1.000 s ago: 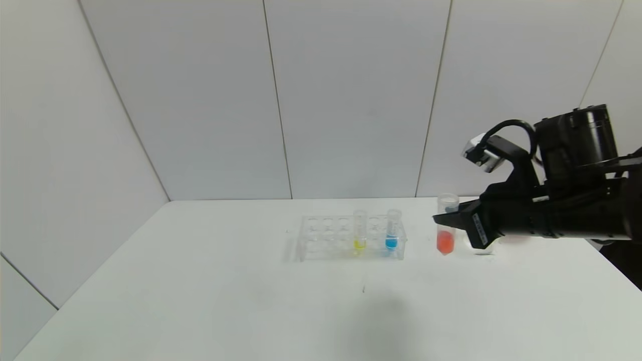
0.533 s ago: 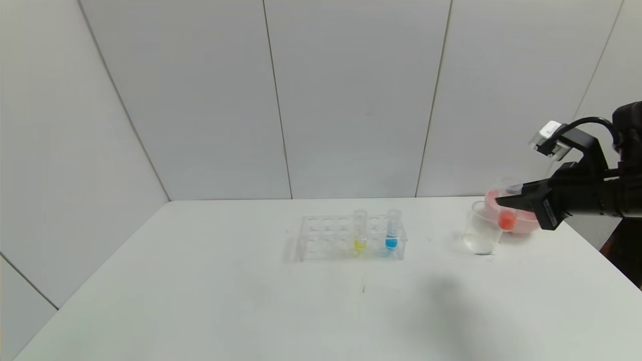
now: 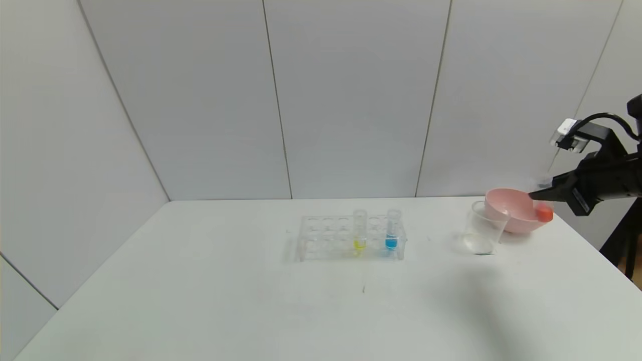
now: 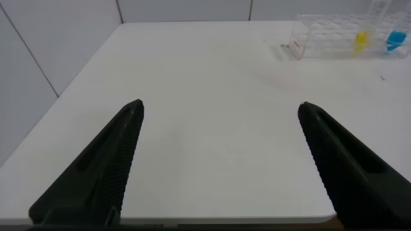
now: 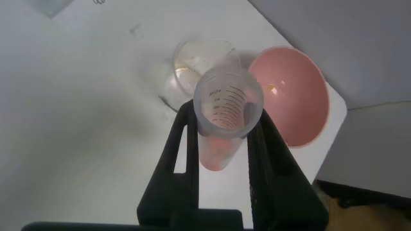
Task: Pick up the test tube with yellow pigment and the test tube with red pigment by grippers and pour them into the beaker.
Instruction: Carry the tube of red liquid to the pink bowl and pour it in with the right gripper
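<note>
While clamping red tube (image 3: 543, 212): R hand (image 3: 539, 193) moved sideways.

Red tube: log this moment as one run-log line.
right claw: shut on red tube | beside pink bowl | beaker: no red in it | left claw: open, idle

White table in a plain grey-white panelled booth.
The smooth white rectangular tabletop (image 3: 225, 301) stood against pale matte wall panels (image 3: 351, 100) split by thin dark seams; lighting was even, with soft shadows.

Clear glossy beaker (image 3: 482, 228); matt pink bowl (image 3: 511, 209); smooth white table (image 3: 251, 301); transparent plastic rack (image 3: 351, 238).
</note>
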Tool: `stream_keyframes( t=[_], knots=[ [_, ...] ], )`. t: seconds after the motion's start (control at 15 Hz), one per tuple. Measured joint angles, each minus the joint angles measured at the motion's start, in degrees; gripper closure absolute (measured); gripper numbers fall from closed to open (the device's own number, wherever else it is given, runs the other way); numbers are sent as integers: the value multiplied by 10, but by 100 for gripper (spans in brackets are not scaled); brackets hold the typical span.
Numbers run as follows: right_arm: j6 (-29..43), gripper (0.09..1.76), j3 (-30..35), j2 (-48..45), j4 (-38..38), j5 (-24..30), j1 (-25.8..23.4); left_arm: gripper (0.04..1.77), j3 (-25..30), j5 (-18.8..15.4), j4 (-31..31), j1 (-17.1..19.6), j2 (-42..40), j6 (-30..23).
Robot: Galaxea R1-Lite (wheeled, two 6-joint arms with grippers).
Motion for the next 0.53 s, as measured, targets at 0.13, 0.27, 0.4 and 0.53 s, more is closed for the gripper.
stream_keyframes(
  t=[0.13,0.27,0.4,0.53],
  knots=[
    [-51,135,-45,34,16,0,-21,9,0,0,0,0,0,0],
    [-82,135,-90,65,35,-5,-32,9,0,0,0,0,0,0],
    [-111,135,-150,94,97,-29,-36,9,0,0,0,0,0,0],
    [-137,135,-209,117,175,-62,-37,9,0,0,0,0,0,0]
  ],
)
